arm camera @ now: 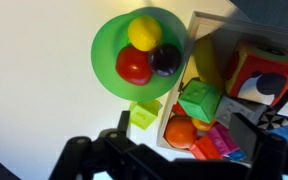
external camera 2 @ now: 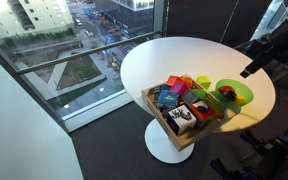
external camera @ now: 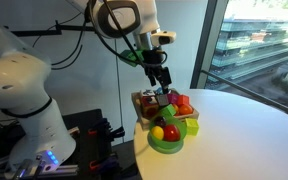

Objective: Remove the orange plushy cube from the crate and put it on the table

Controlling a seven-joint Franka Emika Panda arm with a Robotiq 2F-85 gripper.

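Arm extended from white base, wrist pitched downward. Gripper points straight down, jaws spread wide apart.

No text, label, brand, number or sign can be read in any view. A black-and-white block in the crate shows a pattern.

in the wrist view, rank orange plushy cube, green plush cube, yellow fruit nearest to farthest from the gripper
1. orange plushy cube, in the crate, right by the gripper.
2. green plush cube, deeper in the crate.
3. yellow fruit, in the green bowl, outside the crate.
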